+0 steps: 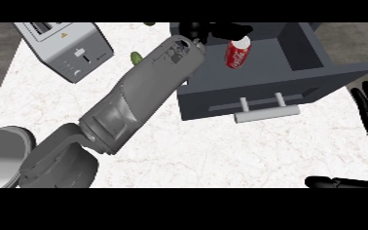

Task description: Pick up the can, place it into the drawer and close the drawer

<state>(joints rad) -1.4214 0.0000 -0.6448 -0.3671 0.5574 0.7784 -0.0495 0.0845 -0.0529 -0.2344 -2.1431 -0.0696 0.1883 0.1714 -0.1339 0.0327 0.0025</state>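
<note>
**Query:** Where is the can, and is it still held?

**Reply:** The can (238, 54) is seen tilted inside the walls of the open drawer (208, 100). Its upper end is met by the left hand (208, 29), whose fingers are stretched out above that end, so the can is judged to be released rather than grasped. Whether its base rests on the drawer floor cannot be told.

**Query:** What is reported for the right hand?

**Reply:** The right hand (357, 100) is shown at the view's right edge with fingers straight and nothing held. It is at rest.

**Query:** Which steps are regarded as done?

**Reply:** Pick-up is judged complete, and placement is finished. Two steps are left:
- The left arm is to be taken clear of the drawer.
- The drawer, which stands pulled out over the surface (215, 151), is to be pushed shut at its handle (266, 111).

**Query:** Is anything to be noted before closing?

**Reply:** The left forearm lies across the drawer's front left corner, so it should be cleared first. The toaster (64, 48) stands well apart at the left and is not involved.
</note>
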